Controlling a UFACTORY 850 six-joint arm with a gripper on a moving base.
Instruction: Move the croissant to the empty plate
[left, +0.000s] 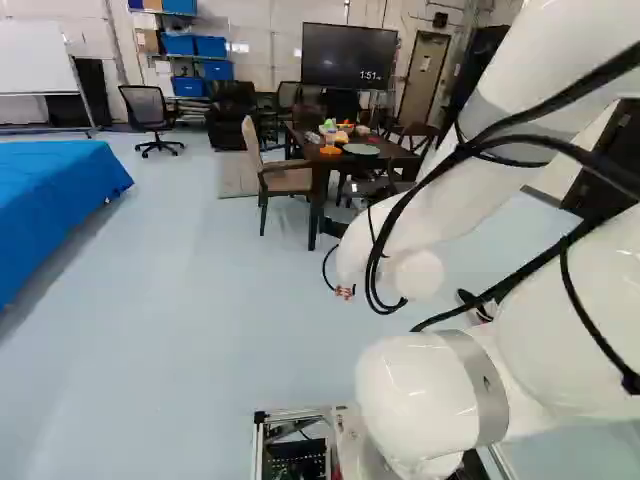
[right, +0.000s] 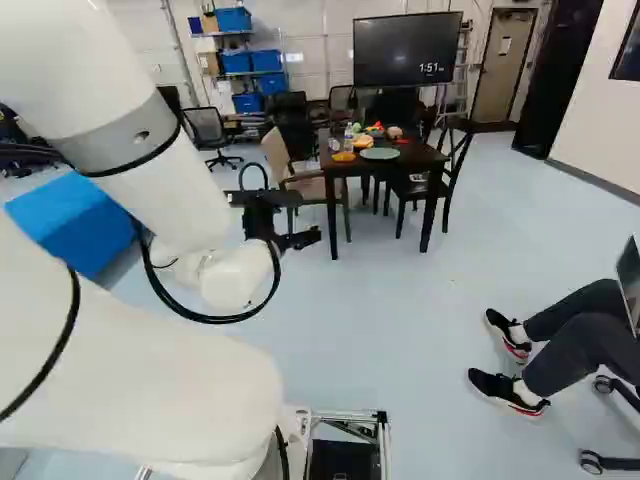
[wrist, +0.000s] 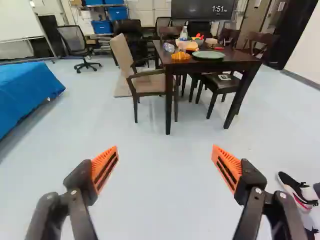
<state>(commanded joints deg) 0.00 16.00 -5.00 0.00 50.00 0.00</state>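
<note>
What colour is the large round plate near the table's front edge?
The plate is green, showing best in the wrist view.

You have 1 dining table (wrist: 235, 64), 1 green plate (wrist: 209, 55) and 1 orange dish (wrist: 181, 56) by its near edge, 1 bottle (wrist: 184, 34), 1 beige armchair (wrist: 124, 52), 1 television (wrist: 202, 9).

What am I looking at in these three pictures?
A robot: one white arm with a black hand. Two pictures look ahead from behind the arm, one from its left, one from its right; the third looks out along the hand, from the wrist. All show the same scene.

Ahead stands a dark table with a green plate, an orange dish, a bottle and smaller colourful things. I can't pick out the croissant for certain.

The hand's two fingers stand apart, holding nothing.
</note>
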